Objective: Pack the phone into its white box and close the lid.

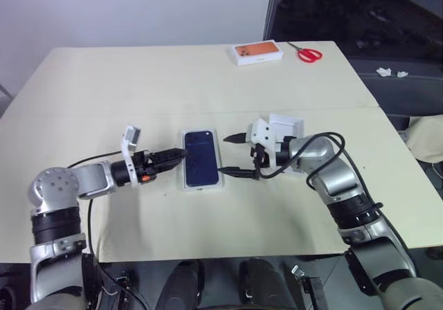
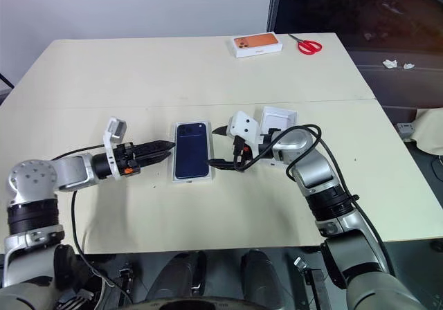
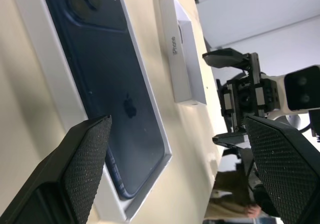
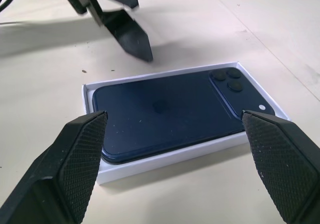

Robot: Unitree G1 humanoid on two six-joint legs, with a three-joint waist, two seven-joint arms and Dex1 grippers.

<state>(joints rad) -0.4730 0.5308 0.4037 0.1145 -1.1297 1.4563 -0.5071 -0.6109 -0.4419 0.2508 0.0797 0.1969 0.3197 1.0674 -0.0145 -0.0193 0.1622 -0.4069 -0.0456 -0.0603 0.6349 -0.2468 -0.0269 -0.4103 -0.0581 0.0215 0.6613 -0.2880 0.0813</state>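
Observation:
The dark blue phone (image 1: 201, 158) lies back up inside the white box (image 4: 165, 156), with its camera cluster at the far end. My left gripper (image 1: 176, 156) is open just left of the box, its fingertips (image 3: 80, 169) at the box's left rim. On the other side my right gripper (image 1: 230, 155) is open too, with one finger toward the far end of the box and one toward the near end. Neither gripper holds anything. The white lid (image 1: 287, 125) rests on the table behind the right gripper.
A small white box with an orange top (image 1: 257, 52) and red scissors (image 1: 309, 53) lie at the table's far right. Black cables hang from both wrists. The table's right edge (image 1: 387, 116) is near the right arm.

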